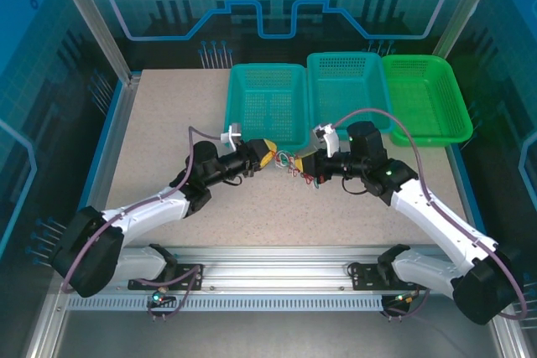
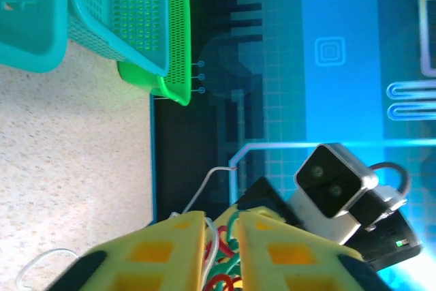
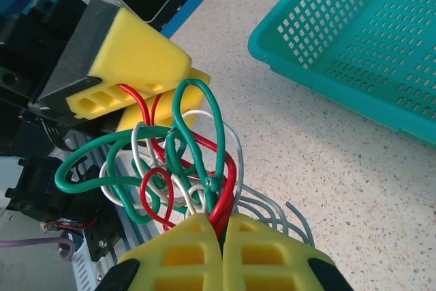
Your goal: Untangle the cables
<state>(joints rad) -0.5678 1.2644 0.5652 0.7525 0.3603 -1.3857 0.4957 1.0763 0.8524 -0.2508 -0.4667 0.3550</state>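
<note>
Cables [image 3: 184,161], thin glossy red, green and white wires, loop in a knotted bundle over the speckled table [image 1: 168,123], at six o'clock from the teal mesh basket [image 1: 267,102]. Seen from above, the left gripper [image 1: 267,155] is at the bundle's nine o'clock and the right gripper [image 1: 304,163] at three. The right pinches strands between squeezed yellow foam pads; the left is still closing on the bundle.

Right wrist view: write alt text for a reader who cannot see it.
The right gripper pinches a tangle of red, green and white cables; the left gripper is closing on its far side. A teal basket sits on the speckled table.
</note>
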